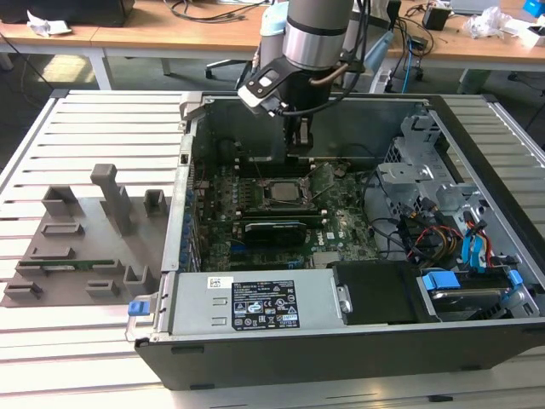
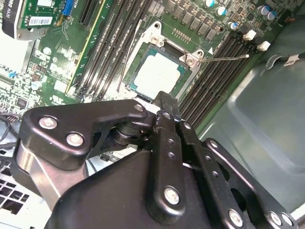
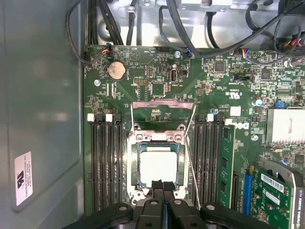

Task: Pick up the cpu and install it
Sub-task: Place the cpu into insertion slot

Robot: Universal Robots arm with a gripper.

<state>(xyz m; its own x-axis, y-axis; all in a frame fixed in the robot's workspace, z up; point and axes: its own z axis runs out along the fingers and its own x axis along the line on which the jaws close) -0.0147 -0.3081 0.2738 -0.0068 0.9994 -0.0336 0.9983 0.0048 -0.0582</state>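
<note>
**CPU in socket, gripper closed over it**

- **Gripper** [image 3: 163,187]: 1 unit on the arm, lowered inside the open computer case [image 1: 341,345]. Its 2 fingers [image 3: 157,191] were pressed together, pinching nothing. In the exterior view the gripper [image 1: 298,146] hung over the motherboard [image 1: 341,217].
- **Cpu** [image 3: 158,164]: 1 flat square chip with a pale metal top. It lay flat inside the socket [image 3: 135,164], just beyond the fingertips in both wrist views [image 2: 157,72]. Whether the tips touched its near edge could not be told. In the exterior view it [image 1: 279,194] sat just below the gripper.
- **Load frame** [image 3: 162,103]: 1 thin metal frame, swung open on the side of the socket away from the gripper.
- **Levers** [image 3: 191,164]: 2 thin wires, one running beside the socket, the other sticking out on its other side.
- **Memory slots** [image 3: 102,162]: black rows flanking the socket on both sides of the gripper.
- **Coin cell** [image 3: 116,71]: 1 round cell, well beyond the socket from the gripper.
</note>
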